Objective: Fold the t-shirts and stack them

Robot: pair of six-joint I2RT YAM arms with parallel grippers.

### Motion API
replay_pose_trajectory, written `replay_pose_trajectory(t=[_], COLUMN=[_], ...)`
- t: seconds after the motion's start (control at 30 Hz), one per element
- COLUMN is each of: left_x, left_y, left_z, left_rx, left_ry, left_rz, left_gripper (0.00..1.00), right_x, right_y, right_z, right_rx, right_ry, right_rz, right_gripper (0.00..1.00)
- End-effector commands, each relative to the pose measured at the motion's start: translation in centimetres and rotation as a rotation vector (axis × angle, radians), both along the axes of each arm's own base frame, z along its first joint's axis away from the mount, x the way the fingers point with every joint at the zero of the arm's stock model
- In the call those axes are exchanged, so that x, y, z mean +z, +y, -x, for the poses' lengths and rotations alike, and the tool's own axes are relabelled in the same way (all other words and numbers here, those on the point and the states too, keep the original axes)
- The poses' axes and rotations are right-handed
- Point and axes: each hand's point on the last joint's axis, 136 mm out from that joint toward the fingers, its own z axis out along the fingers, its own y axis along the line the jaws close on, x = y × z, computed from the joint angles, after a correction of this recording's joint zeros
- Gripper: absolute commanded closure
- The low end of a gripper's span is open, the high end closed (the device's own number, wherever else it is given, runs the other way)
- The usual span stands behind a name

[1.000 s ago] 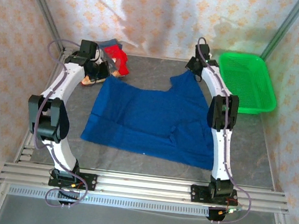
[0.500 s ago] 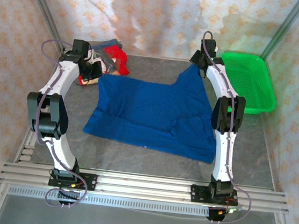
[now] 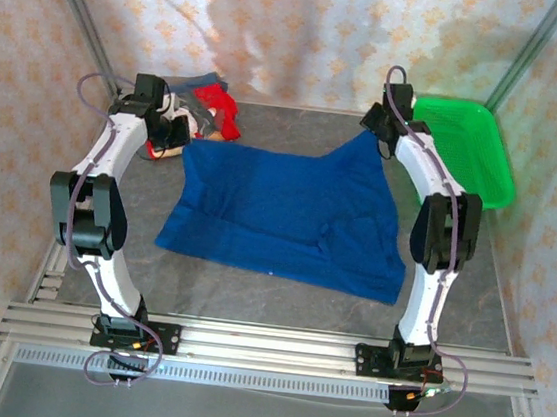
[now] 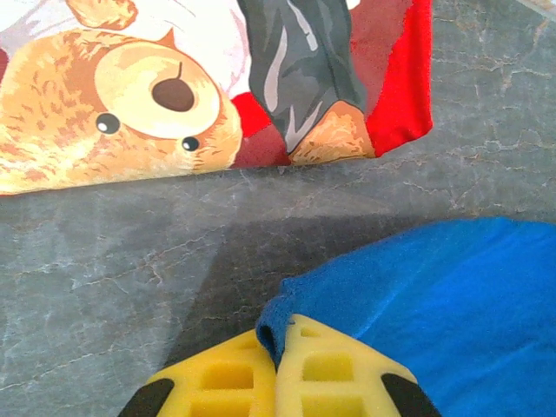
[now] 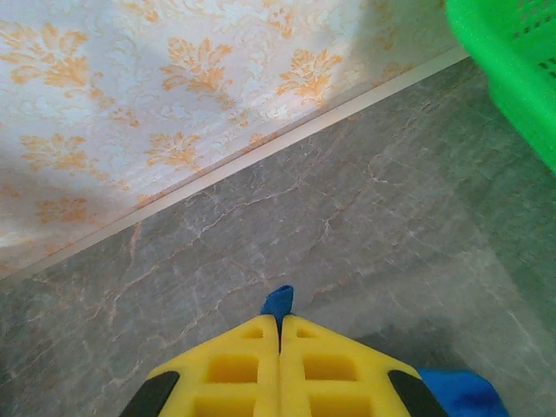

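Sprawling across the middle of the overhead view, the blue t-shirt lies spread on the grey table, its two upper corners reaching up to the grippers. Look at the left gripper: yellow fingers pressed together, clamped on the shirt's upper-left corner, blue cloth pinched right between the tips. Same story at the right gripper: jaws closed tight, a blue tip of cloth poking out above them, pinned at the shirt's upper-right corner. Above the left gripper sits the red teddy-bear shirt, a blue-grey cloth behind it. At upper right, the green basket, just beside the right gripper.
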Motion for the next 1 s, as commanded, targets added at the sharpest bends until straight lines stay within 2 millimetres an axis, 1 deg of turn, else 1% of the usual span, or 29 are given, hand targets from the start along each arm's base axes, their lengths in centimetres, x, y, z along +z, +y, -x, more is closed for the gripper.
replay_pose_trajectory(t=[0.0, 0.13, 0.23, 0.53, 0.7, 0.97], left_x=[-0.6, -1.3, -1.7, -2.5, -2.5, -2.0], left_y=[1.3, 1.4, 1.8, 3.0, 3.5, 4.7], left_z=[0.3, 0.2, 0.2, 0.6, 0.7, 0.2], left_rx=[-0.013, -0.052, -0.06, -0.059, -0.054, -0.045], left_ry=[0.028, 0.052, 0.069, 0.094, 0.089, 0.067], left_rz=[-0.048, -0.069, -0.097, -0.162, -0.197, -0.275], left_gripper=[1.0, 1.0, 1.0, 1.0, 1.0, 1.0], right_x=[3.0, 2.8, 2.3, 1.5, 0.4, -1.8], right_y=[-1.3, -2.3, -3.0, -4.2, -4.8, -5.3], right_z=[1.4, 4.1, 5.9, 10.4, 13.4, 16.6], right_rx=[-0.033, -0.064, -0.087, -0.135, -0.17, -0.191], right_ry=[-0.087, -0.095, -0.084, -0.063, -0.044, 0.017], right_rz=[0.009, 0.002, -0.008, -0.06, -0.095, -0.106], right_gripper=[1.0, 1.0, 1.0, 1.0, 1.0, 1.0])
